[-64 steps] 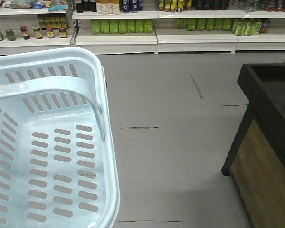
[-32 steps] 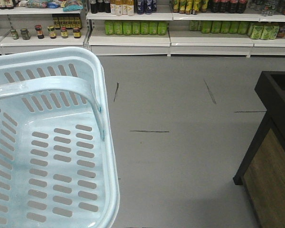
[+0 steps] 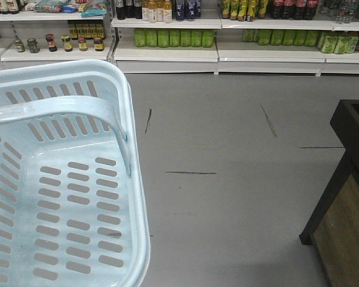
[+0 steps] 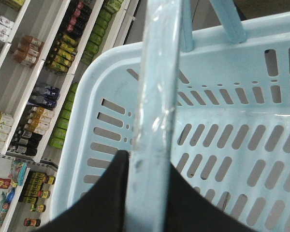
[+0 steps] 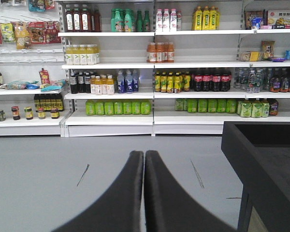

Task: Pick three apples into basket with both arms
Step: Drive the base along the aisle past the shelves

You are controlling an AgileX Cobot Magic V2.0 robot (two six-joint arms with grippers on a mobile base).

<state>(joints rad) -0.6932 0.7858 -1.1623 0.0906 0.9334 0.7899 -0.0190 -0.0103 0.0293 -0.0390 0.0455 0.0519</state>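
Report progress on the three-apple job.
Done: nothing; the basket shows no apples inside. In hand: the left gripper is clamped on the basket's handle; the right gripper is shut and empty, facing the drink shelves. Left: all three apples, none in view.

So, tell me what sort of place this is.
Most likely a supermarket or grocery shop: long white shelves carry rows of bottled drinks and jars, a pale blue shopping basket fills the near left, and a dark display stand sits on the right of an open grey aisle.
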